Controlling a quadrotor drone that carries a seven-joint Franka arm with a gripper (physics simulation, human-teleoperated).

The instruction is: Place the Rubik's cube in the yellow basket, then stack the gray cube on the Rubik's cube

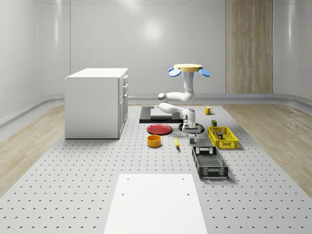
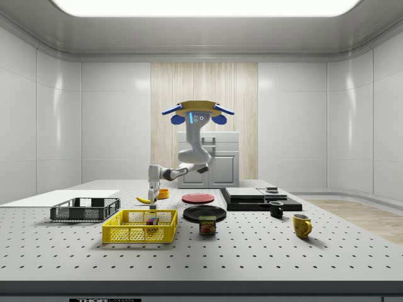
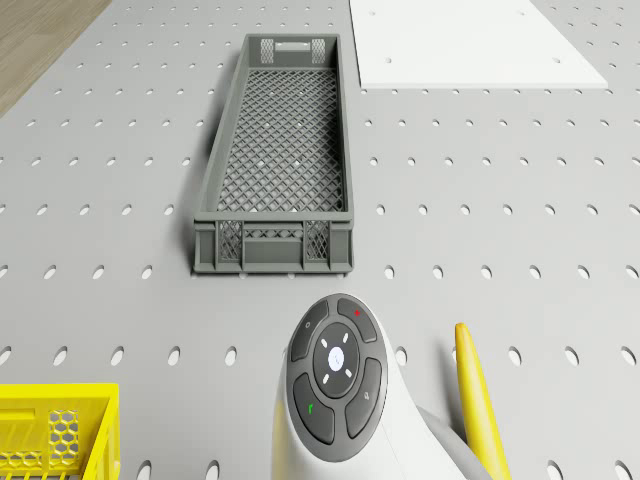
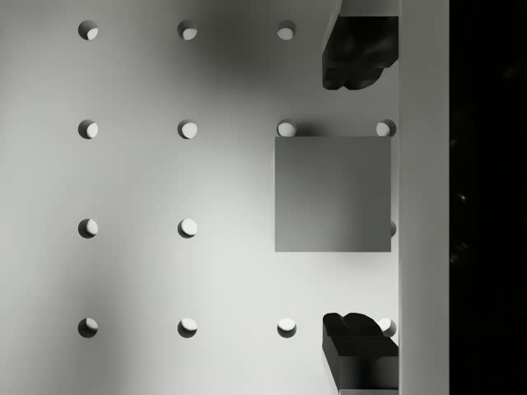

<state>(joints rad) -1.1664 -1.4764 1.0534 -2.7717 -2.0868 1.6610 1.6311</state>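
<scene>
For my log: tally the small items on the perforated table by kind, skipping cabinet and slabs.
Baskets: 2, yellow basket, gray basket
Plates: 2, red plate, black plate
Mugs: 2, black mug, yellow mug
Cubes: 2, Rubik's cube, gray cube
Bowl: 1
Banana: 1
Can: 1
Total: 11

A lab: perforated optical-bench table (image 1: 73, 195), white-gray panelled walls with a wood section.

Whole-scene: high, far, along the counter (image 1: 73, 195). Side: low, level, far. Drone: steeply down, nearer. Wrist: straight down, close. Gray basket (image 3: 278, 160) common to the first three.
</scene>
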